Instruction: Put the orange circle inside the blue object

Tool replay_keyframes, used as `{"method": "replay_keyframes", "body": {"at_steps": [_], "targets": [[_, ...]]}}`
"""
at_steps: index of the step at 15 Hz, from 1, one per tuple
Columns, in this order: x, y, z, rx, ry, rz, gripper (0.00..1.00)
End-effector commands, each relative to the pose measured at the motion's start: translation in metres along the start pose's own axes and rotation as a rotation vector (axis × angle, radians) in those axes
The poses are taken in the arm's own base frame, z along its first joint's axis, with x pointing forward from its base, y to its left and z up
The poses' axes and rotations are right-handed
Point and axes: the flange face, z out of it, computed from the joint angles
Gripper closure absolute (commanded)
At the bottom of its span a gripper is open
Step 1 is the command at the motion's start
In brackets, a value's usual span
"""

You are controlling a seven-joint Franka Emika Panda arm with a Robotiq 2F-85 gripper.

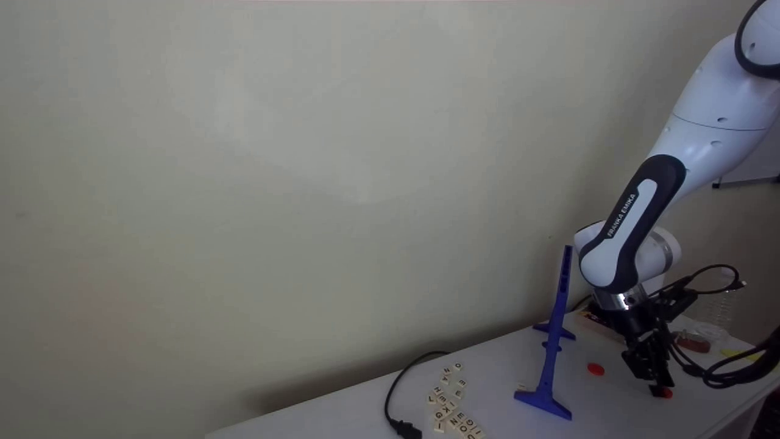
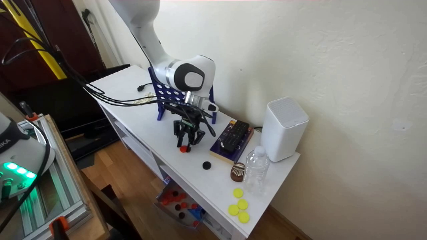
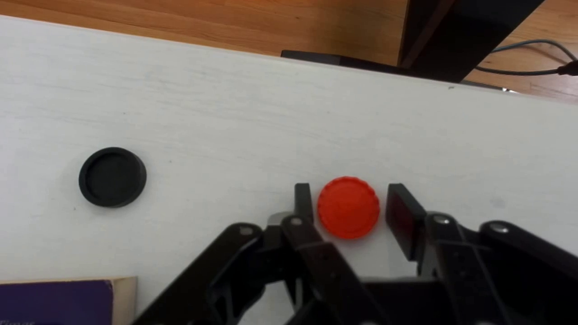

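Disc [image 3: 348,207], orange-red: flanked by parted fingers [image 3: 406,223], gaps seen on both sides; blue rack [image 1: 556,323]: set well apart from them.

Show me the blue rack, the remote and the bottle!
Blue rack [image 1: 556,324]: in an exterior view, on its upright.
Remote [image 2: 235,136]: in an exterior view, on its buttons.
Bottle [image 2: 257,170]: in an exterior view, on its clear side.

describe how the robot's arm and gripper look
The arm is white and rounded, with dark trim lettered FRANKA EMIKA and a silvery ring. The gripper is black, with jointed fingers, small metallic screw heads and flat pads. Black cables run to it.
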Motion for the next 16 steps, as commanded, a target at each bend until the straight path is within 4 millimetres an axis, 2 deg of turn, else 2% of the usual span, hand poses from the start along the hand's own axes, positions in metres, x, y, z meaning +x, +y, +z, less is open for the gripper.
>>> {"method": "replay_keyframes", "body": {"at_steps": [1, 5, 8, 16], "targets": [[0.0030, 0.0009, 0.0028, 0.020, 0.022, 0.017, 0.65], [0.0031, 0.0011, 0.0027, 0.020, 0.026, 0.017, 0.53], [0.0031, 0.0012, 0.0020, 0.018, 0.028, 0.017, 0.48], [0.0035, 0.0022, 0.0000, 0.018, 0.035, 0.020, 0.63]]}}
